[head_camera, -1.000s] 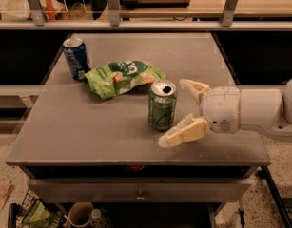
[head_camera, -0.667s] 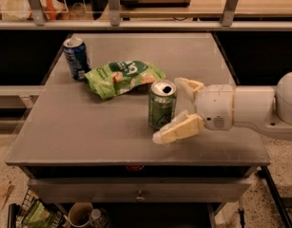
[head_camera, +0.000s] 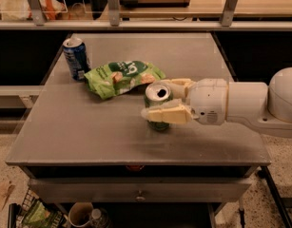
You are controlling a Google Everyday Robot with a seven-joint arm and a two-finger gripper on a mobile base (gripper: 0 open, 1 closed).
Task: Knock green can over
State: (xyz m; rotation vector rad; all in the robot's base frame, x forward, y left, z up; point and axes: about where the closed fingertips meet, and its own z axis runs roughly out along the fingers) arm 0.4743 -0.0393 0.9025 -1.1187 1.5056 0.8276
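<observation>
Cream-coloured gripper [head_camera: 159,99] reaches in from the right on a white arm [head_camera: 240,101]. Its fingers are apart and straddle the green can [head_camera: 159,125], one finger [head_camera: 167,114] across the can's near side and the other behind it. I cannot tell whether they touch it. The green can stands upright near the middle of the grey surface [head_camera: 88,137]. A green snack bag [head_camera: 121,76] lies just beyond, to the left. A blue can [head_camera: 76,58] stands upright at the back left.

White arm [head_camera: 245,101], cream gripper [head_camera: 157,99] (over table [head_camera: 88,141])
</observation>
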